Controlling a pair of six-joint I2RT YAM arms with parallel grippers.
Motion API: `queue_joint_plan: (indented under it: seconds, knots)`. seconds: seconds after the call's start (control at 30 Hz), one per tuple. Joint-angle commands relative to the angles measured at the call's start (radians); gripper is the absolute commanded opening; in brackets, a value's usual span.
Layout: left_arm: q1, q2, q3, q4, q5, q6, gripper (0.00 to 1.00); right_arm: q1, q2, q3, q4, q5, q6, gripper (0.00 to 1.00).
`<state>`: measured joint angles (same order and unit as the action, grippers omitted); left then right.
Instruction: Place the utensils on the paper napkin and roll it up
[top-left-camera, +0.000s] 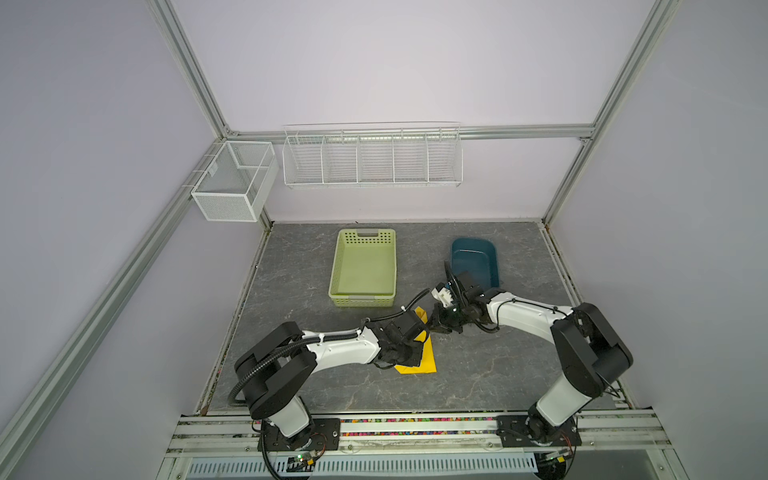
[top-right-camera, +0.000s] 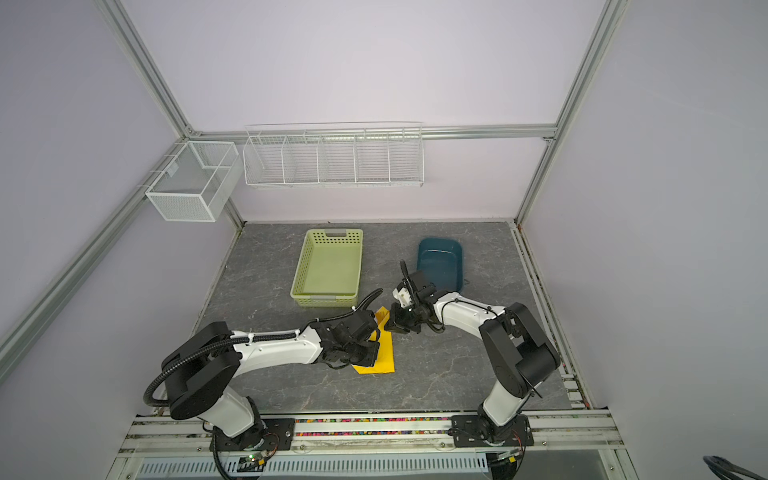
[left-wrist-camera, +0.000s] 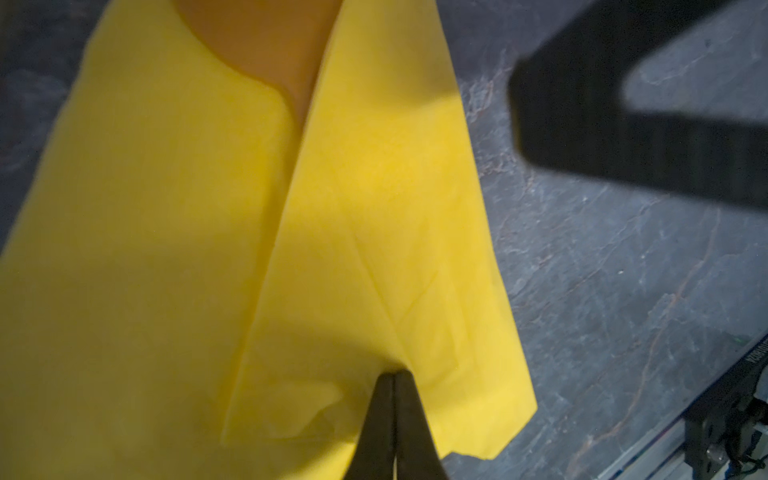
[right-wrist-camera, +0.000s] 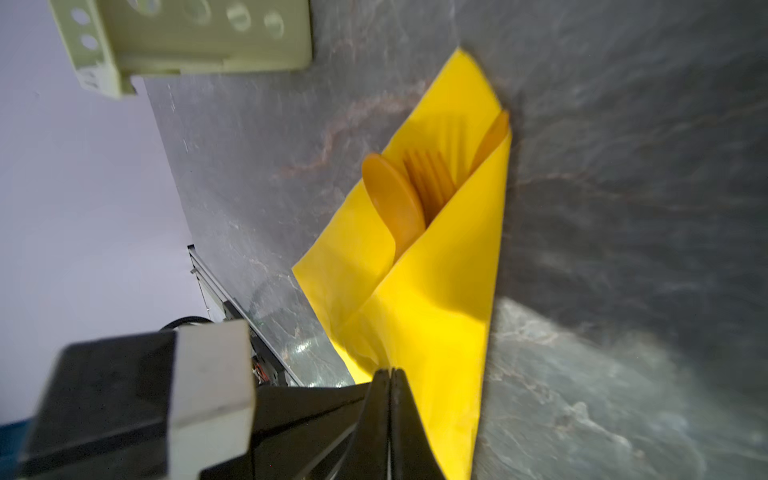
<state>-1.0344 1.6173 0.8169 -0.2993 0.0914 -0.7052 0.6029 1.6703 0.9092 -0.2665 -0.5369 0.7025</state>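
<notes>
The yellow paper napkin (top-left-camera: 428, 362) (top-right-camera: 384, 359) lies on the grey table between my two arms, its sides folded over the orange utensils. The right wrist view shows the napkin (right-wrist-camera: 436, 311) with the spoon bowl (right-wrist-camera: 395, 203), fork tines (right-wrist-camera: 432, 178) and knife tip (right-wrist-camera: 494, 133) sticking out of its open end. Part of an orange utensil (left-wrist-camera: 266, 37) also shows in the left wrist view. My left gripper (left-wrist-camera: 392, 374) (top-left-camera: 409, 358) is shut, its tip resting on the folded flap (left-wrist-camera: 374, 208). My right gripper (right-wrist-camera: 390, 370) (top-left-camera: 436, 328) is shut too, its tip against the napkin's fold.
A pale green perforated basket (top-left-camera: 361, 296) (top-right-camera: 324, 297) stands just behind the napkin, and its corner (right-wrist-camera: 187, 54) shows in the right wrist view. A dark blue tray (top-left-camera: 494, 253) (top-right-camera: 457, 253) sits behind the right arm. White wire baskets (top-left-camera: 372, 158) (top-left-camera: 232, 183) hang on the walls.
</notes>
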Motion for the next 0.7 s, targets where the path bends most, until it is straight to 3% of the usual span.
queue_joint_plan:
  seconds: [0.0, 0.33, 0.67]
  knots:
    - [-0.003, 0.019, -0.066, -0.107, -0.028, 0.002, 0.03, 0.038, -0.002, -0.024, 0.061, -0.010, 0.050, 0.07]
    - [-0.003, -0.046, -0.102, -0.068, -0.023, -0.020, 0.06, 0.085, 0.059, -0.024, 0.146, -0.010, 0.140, 0.07]
    - [-0.003, -0.145, -0.091, -0.087, -0.051, -0.042, 0.12, 0.084, 0.005, -0.065, 0.031, 0.084, 0.084, 0.06]
